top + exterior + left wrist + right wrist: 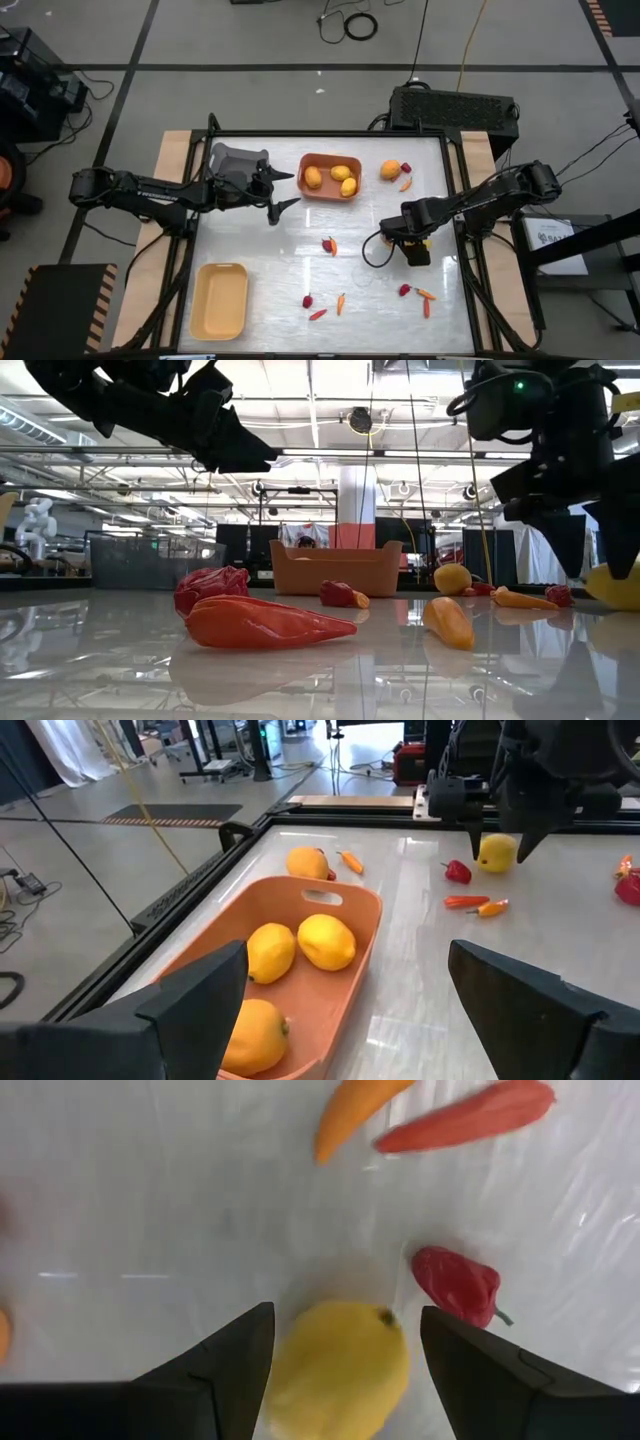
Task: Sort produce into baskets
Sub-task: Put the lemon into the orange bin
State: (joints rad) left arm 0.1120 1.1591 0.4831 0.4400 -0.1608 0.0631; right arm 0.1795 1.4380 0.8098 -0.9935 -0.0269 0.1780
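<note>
My left gripper [284, 190] hangs just beside the orange basket [330, 176], on the side near the grey basket [236, 162]. Its fingers are spread wide and hold nothing. Three yellow fruits [326, 941] lie inside the orange basket. One more yellow fruit [390, 170] sits on the white surface [270, 260] just past the orange basket, with a red pepper [406, 168] and a small orange pepper [405, 184] next to it.

My right gripper [340, 1342] is well away from the orange basket, near the surface's right edge. Its fingers are open, and a yellow fruit [342, 1370] lies between them. I cannot tell if they touch it. A small red pepper [460, 1285] lies just beside that fruit, and an orange and a red pepper lie a little farther off.

More small red and orange peppers [330, 245] are spread over the surface on the near side of the orange basket. The pale yellow basket [220, 300] sits far from it, at the near left corner.
</note>
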